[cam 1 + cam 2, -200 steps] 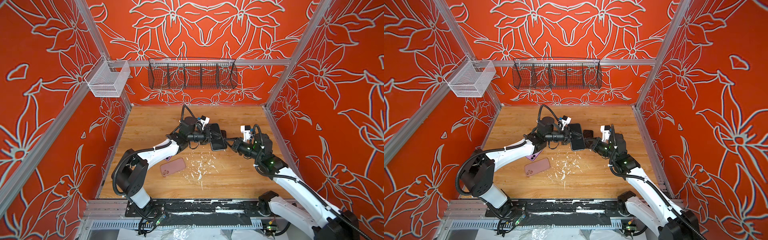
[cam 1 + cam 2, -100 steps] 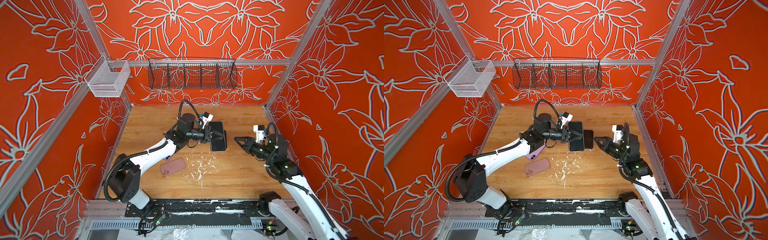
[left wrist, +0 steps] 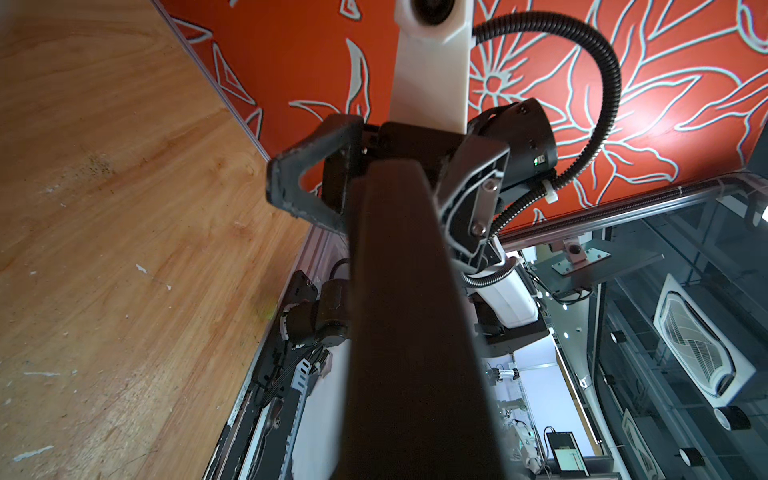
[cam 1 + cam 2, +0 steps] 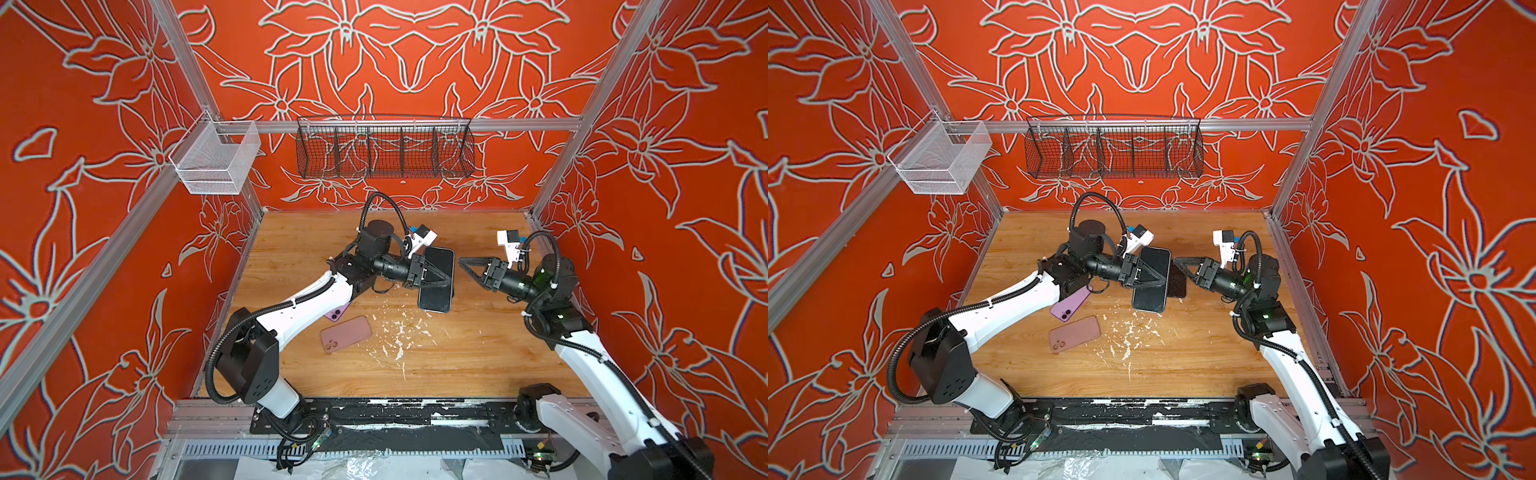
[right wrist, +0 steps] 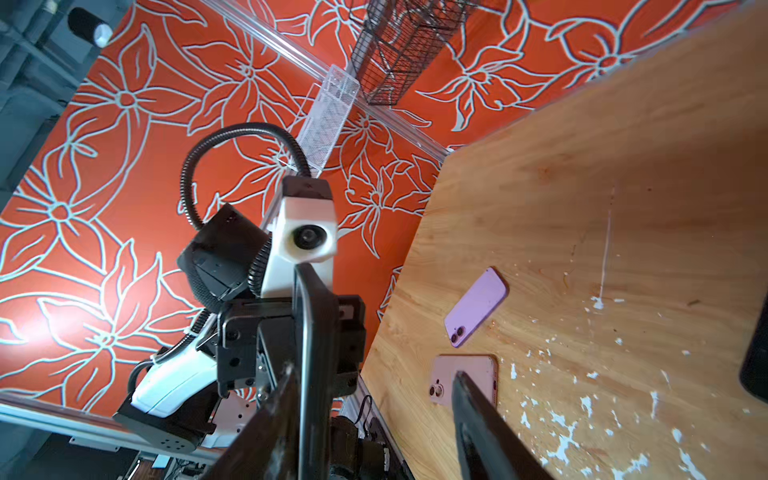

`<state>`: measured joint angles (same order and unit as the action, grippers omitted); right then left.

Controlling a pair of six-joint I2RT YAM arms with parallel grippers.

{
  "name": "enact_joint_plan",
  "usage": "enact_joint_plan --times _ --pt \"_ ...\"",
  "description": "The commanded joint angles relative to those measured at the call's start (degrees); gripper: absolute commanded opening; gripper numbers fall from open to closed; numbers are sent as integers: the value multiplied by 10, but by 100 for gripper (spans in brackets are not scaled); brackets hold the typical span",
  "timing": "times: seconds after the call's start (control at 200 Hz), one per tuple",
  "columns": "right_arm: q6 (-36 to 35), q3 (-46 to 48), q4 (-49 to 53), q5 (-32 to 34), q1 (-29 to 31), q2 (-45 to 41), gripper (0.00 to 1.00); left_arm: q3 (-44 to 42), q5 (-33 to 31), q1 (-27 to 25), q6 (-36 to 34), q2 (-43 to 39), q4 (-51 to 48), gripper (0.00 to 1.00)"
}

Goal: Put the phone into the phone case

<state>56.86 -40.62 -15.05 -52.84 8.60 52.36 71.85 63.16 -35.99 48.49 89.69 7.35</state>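
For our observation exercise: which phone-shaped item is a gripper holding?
The black phone, clamped in the left gripper; the purple phone and the pink one lie flat on the wooden table, untouched.

Only a narrow gap separated the right gripper [image 4: 463,262] from the raised black rectangular phone [image 4: 435,300]. A lilac phone [image 4: 1070,305] and a pink phone [image 4: 1074,333] cluttered the left side of the wooden tabletop [image 4: 457,353]; its front right lay bare.

Walls: we record red panels [image 4: 104,208], white flower outlines.
Floor: we list one scuffed wooden board [image 4: 457,357].
Far side: black wire basket [image 4: 384,149].
Far left: white mesh bin [image 4: 216,160].
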Motion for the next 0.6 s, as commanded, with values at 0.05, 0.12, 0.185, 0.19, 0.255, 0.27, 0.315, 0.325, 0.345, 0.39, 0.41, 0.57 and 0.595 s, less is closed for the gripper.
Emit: enact_joint_plan --times 0.05,0.12,0.185,0.19,0.255,0.27,0.315,0.325,0.345,0.39,0.41,0.57,0.595 --pt "43 -17 -99 -24 -1 14 60 22 33 -10 -15 6 13 1" --pt "51 -18 -115 -23 2 24 59 22 32 -13 -16 8 12 1" --pt "59 -19 -130 -21 8 35 58 22 31 -14 -16 11 13 1" --pt "59 -19 -131 -20 8 35 58 22 31 -14 -16 11 14 1" --pt "60 -23 -135 -17 15 45 55 21 31 -15 -12 14 18 1" --pt "60 -24 -136 -16 18 48 54 21 31 -15 -11 14 19 1" --pt "58 -27 -138 -13 24 53 51 21 30 -15 -8 16 23 1" --pt "57 -27 -137 -12 25 54 50 20 30 -15 -7 15 24 1" --pt "55 -28 -137 -12 27 56 48 21 30 -16 -5 16 26 1" --pt "51 -31 -132 -8 33 59 44 21 29 -16 -3 18 29 1" --pt "49 -31 -130 -6 35 61 42 20 29 -17 0 18 30 1" --pt "3 -42 -73 18 50 60 20 20 29 -21 9 22 41 1" --pt "-8 -44 -57 24 51 57 17 19 29 -21 10 23 42 1"
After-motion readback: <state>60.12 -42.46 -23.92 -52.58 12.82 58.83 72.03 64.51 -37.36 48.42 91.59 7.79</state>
